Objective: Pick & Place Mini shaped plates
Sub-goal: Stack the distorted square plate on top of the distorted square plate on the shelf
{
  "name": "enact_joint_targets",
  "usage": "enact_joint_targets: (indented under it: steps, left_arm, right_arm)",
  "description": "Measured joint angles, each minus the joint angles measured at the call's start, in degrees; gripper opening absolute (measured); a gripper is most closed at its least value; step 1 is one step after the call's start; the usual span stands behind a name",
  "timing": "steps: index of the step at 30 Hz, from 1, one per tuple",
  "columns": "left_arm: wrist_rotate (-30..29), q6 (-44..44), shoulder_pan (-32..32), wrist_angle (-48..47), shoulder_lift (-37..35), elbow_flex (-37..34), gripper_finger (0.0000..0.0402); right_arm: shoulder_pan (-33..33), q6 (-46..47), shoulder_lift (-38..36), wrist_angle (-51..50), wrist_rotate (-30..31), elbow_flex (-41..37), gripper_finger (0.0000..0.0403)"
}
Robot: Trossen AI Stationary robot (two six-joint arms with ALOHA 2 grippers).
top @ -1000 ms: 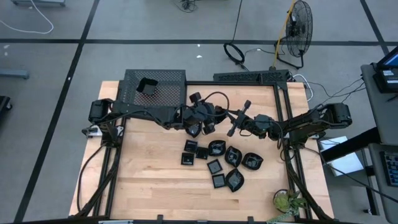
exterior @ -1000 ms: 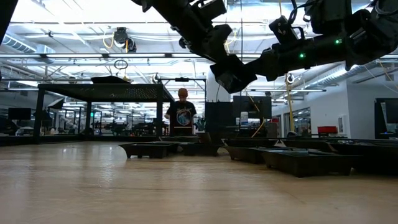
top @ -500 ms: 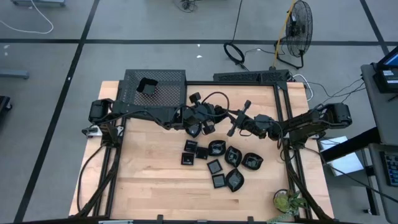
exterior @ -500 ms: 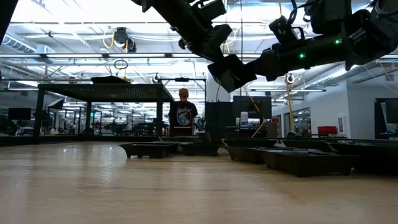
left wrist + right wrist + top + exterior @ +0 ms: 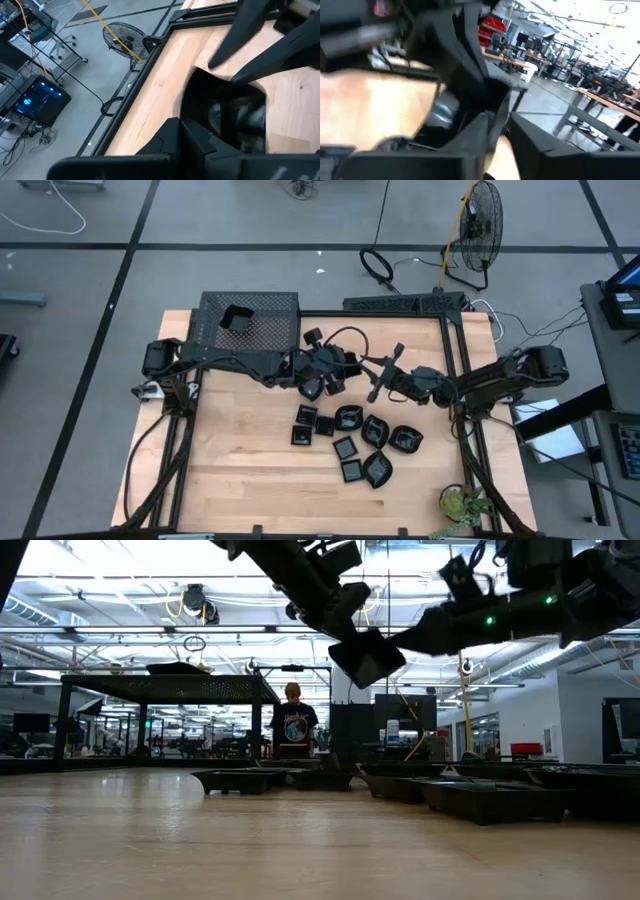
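The left gripper [image 5: 330, 383] hangs above the wooden surface [image 5: 240, 470], clamped on a small square plate [image 5: 367, 657], glossy black with a raised rim. In the low view the plate is well clear of the surface and tilted, one corner dipping down; it has no clear long axis. In the left wrist view the same plate [image 5: 225, 117] sits between that gripper's dark fingers, its shiny inner face catching light.

The right gripper [image 5: 385, 373] is just beside the left one, at about the same height; its fingers are slightly apart; whether they are opening or closing cannot be told.

Below both grippers, the rest of the mini shaped plates [image 5: 350, 442] lie in a loose cluster on the surface, square and rounder leaf-like ones mixed, some touching. One more square plate [image 5: 235, 319] lies on the black mesh rack [image 5: 265, 330], which stands beyond the left gripper at the surface's far corner. A person [image 5: 294, 722] stands in the room behind.
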Motion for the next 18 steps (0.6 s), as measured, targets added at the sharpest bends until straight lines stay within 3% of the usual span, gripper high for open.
enact_joint_targets:
  steps: [8, 14, 18]
  left_arm:
    - [-1.4, 1.3, 0.0, -5.5, -3.8, 0.0, 0.0007]
    - [-2.2, -2.0, 0.0, -15.3, -12.8, 0.0, 0.0005]
    - [-5.7, -5.6, 1.2, -24.2, -19.8, 0.0, 0.0010]
  right_arm:
    - [4.0, 1.9, -5.1, -4.1, 0.2, 0.0, 0.0193]
    - [3.9, 2.1, -5.5, -5.3, 0.4, 0.0, 0.0211]
    - [3.9, 2.1, -5.5, -5.3, 0.2, 0.0, 0.0207]
